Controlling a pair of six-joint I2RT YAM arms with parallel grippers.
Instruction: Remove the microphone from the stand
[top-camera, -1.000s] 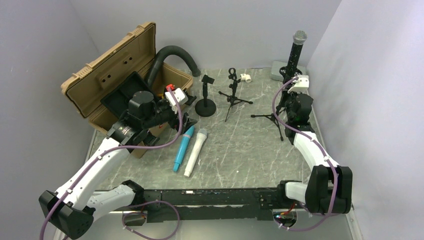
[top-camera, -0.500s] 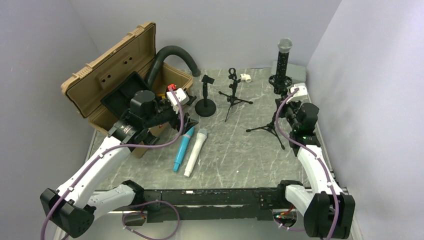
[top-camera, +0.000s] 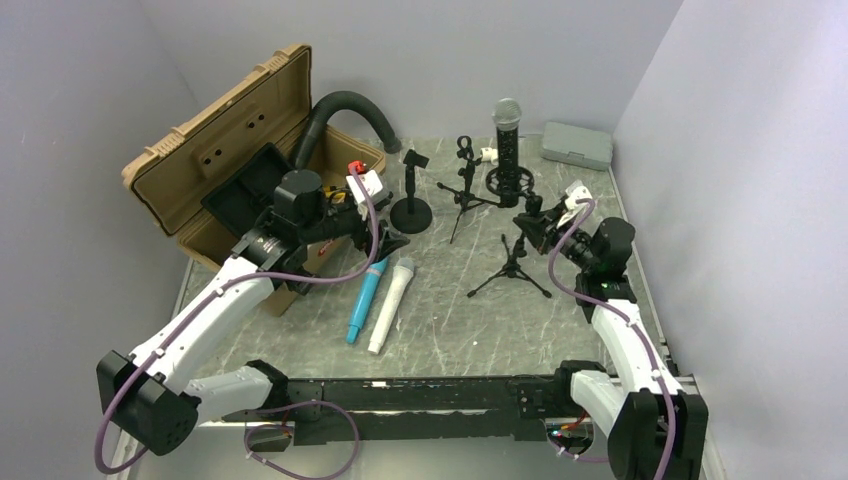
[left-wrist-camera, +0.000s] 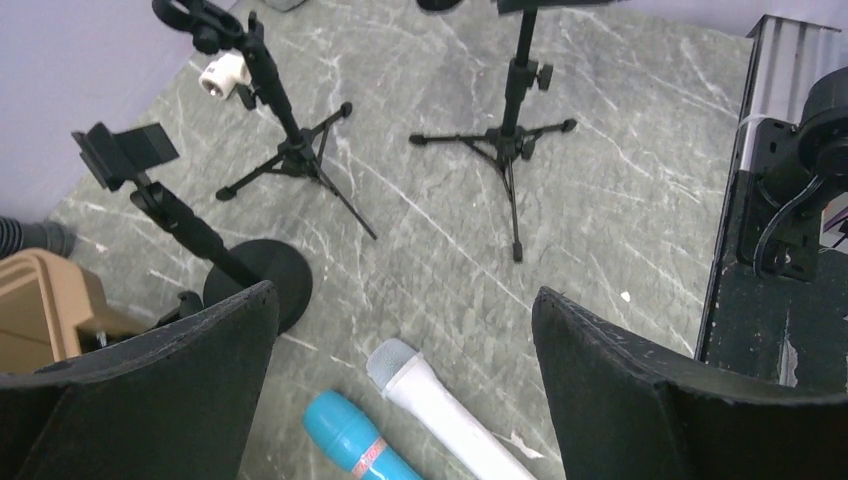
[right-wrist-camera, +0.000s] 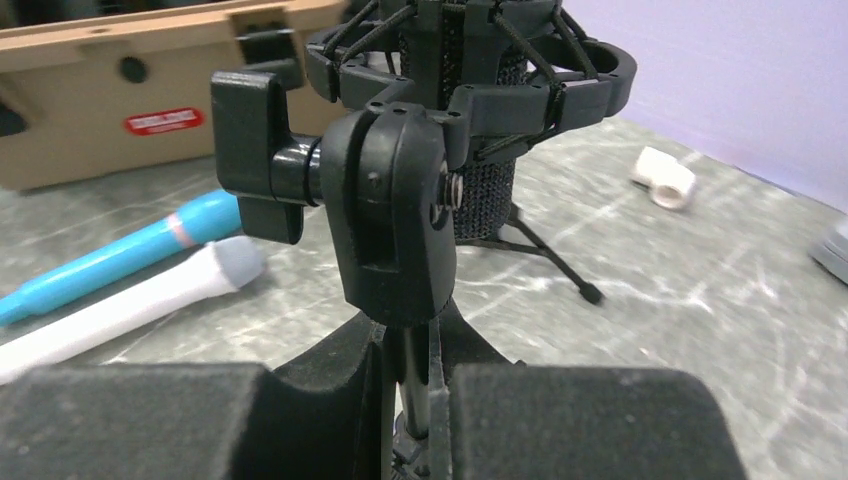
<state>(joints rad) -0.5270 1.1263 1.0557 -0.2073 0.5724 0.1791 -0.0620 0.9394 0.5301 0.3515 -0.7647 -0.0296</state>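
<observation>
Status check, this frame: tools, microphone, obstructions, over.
Left tool open, holding nothing. Right tool shut on stand pole. Microphone seated in shock mount. Empty tripod stand close beside.

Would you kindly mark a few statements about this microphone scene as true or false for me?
1. The black microphone sits in the mount on top of the tripod stand. True.
2. The right hand is shut on that stand's pole, just below the mount. True.
3. The left hand grips the blue microphone. False: it hovers open above it, holding nothing.
4. The tan case has its lid closed. False: the lid stands open.
5. The white microphone lies beside the blue one. True.
</observation>
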